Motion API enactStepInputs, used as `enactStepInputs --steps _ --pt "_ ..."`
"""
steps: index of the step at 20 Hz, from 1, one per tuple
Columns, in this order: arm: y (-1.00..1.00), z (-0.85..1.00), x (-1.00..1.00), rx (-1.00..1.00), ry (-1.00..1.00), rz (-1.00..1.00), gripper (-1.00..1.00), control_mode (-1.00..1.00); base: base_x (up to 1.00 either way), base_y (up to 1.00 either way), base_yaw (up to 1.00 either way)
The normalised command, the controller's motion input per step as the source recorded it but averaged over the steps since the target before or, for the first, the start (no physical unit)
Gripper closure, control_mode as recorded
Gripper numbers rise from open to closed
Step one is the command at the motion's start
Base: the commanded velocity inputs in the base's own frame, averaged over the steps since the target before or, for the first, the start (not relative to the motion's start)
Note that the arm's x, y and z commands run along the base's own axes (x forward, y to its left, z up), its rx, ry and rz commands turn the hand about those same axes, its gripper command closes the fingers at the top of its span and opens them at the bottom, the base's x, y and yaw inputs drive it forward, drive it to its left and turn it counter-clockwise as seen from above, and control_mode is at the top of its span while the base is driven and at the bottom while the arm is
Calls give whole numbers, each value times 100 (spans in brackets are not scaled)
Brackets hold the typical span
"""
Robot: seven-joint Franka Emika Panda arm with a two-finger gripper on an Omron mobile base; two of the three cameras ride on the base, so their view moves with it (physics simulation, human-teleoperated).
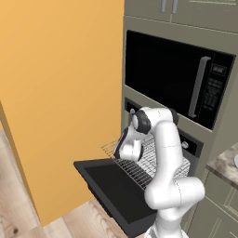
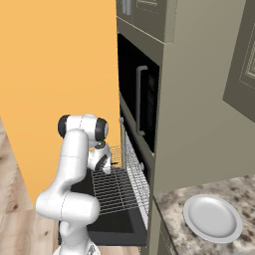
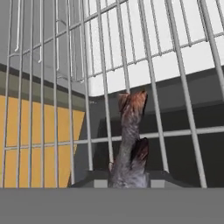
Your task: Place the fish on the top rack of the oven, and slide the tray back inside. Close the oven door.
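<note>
The top rack [image 1: 144,160], a silver wire grid of thin parallel bars, is seen drawn out of the oven [image 1: 190,144] and held level above the lowered oven door [image 1: 116,188]. In the hand view the bars [image 3: 105,78] are seen close up, and the fish [image 3: 130,144], dark grey with brownish tips on its tail and fin, is seen against them; whether it rests fully on the bars cannot be told. To the right of the oven a speckled stone counter [image 2: 174,209] is seen, and a round white plate [image 2: 212,217] lies flat on it.
</note>
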Motion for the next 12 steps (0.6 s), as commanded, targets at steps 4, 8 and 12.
enactStepInputs --steps 4,8,12 --pt "11 -16 -3 0 0 0 -100 -100 0 0 0" --pt "20 8 -36 0 -3 -6 -100 -100 0 0 0" --pt "4 25 -30 0 -1 -9 -100 -100 0 0 0"
